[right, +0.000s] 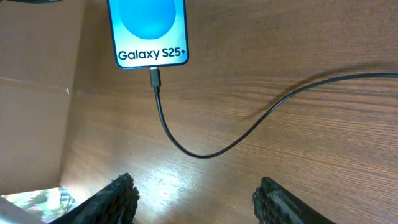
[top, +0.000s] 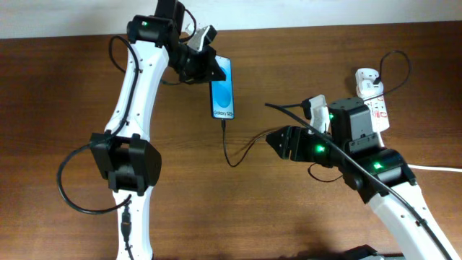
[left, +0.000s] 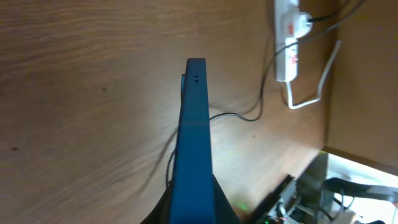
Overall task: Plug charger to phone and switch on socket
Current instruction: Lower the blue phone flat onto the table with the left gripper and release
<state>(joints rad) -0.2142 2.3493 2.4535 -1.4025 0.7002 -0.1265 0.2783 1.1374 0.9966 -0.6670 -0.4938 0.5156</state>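
Observation:
The phone (top: 223,90) is held above the brown table with its blue "Galaxy S25+" screen up. My left gripper (top: 206,65) is shut on the phone's far end; in the left wrist view the phone (left: 194,137) runs edge-on from between the fingers. The black charger cable (top: 238,148) has its plug tip (right: 155,77) in the phone's (right: 148,31) bottom port. My right gripper (top: 278,141) is open and empty, a short way right of the cable loop; its fingers (right: 196,202) hover above bare wood. The white socket strip (top: 373,97) lies at the far right.
The socket strip (left: 286,43) with red switch marks and its thick white cord (left: 317,84) shows at the top right of the left wrist view. A white plug (top: 367,78) sits in the strip. A pale wall borders the table's far edge (top: 289,22).

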